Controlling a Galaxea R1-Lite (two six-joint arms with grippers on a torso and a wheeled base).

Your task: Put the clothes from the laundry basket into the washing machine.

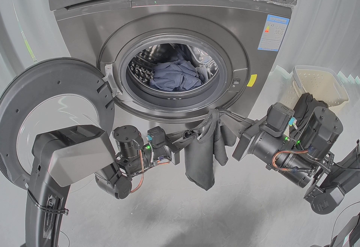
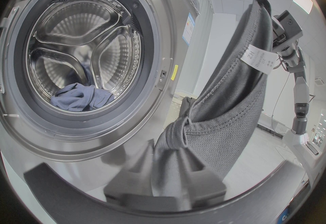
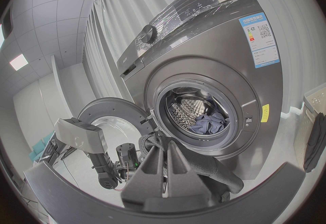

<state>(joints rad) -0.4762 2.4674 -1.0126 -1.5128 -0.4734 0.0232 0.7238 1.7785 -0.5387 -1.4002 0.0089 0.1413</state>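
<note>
The right end effector is clamped shut, and the left one still closing, on one dark garment [image 1: 202, 154], slung between them just in front of the washer [image 1: 240, 26] and below its opening. The left end effector [image 1: 186, 134] is closing on a fold at one end, the right end effector [image 1: 221, 113] has a bunched edge at the other, and most of it hangs in a long tail toward the floor [image 1: 225, 217]. That tail is the main risk, I judge: it hangs lower than the lip [image 1: 176, 101] of the opening, so a straight push in would likely drag it against the washer's front and leave part draped outside. The garment needs lifting above the lip first. If one end effector lets go early, the weight would swing onto the other grip and could slip to the floor. The two arms sit close together in front of the washer, so going in side by side risks a knock against each other or the lip. Room is otherwise good: the door [image 1: 52, 86] stands wide open to the washer's left, just beside the left arm, the opening is broad, and the blue clothes [image 1: 174, 75] fill only the drum's bottom. The basket [image 1: 324, 83] stands right of the washer, close behind the right arm, with a dark cloth [image 1: 308, 103] over its rim.
</note>
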